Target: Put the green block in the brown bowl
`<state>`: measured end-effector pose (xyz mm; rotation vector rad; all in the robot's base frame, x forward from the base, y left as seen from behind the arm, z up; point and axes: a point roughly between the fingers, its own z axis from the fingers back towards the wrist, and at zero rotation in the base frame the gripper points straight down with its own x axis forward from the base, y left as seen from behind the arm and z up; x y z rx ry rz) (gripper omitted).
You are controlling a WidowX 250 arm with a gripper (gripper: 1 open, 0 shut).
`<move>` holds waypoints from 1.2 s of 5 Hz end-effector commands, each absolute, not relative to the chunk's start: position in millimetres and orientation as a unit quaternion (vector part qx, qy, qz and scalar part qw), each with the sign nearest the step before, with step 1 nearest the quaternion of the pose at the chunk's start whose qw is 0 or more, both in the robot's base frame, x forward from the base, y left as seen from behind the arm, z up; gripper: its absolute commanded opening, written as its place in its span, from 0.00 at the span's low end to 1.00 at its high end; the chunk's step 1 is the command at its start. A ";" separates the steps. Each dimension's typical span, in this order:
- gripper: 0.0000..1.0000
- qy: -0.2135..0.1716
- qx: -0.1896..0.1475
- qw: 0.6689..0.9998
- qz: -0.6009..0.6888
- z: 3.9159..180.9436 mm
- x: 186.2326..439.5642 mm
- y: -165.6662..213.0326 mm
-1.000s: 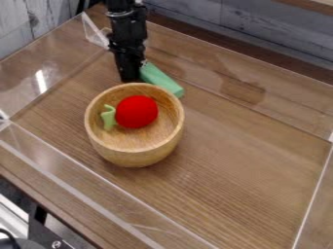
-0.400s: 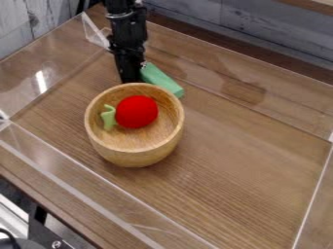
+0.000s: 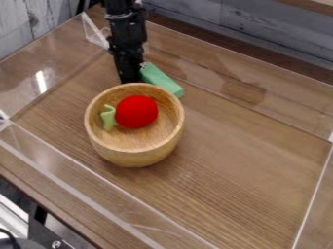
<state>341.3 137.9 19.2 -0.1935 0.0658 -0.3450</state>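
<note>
Where the black gripper (image 3: 128, 74) points down at the table, its fingers are closed, but I cannot tell if they pinch anything. The green block (image 3: 164, 81) lies flat right beside its tip, just behind the brown bowl (image 3: 135, 147). A red ball (image 3: 136, 111) and a small olive scrap (image 3: 107, 119) sit in the bowl. Clear walls (image 3: 46, 63) stand around the table (image 3: 247, 146).
</note>
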 end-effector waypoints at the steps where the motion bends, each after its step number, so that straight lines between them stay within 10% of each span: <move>1: 0.00 0.010 -0.082 0.982 -0.168 42.0 342.2 144.7; 6: 0.00 0.026 -0.099 0.981 -0.163 40.6 328.2 149.8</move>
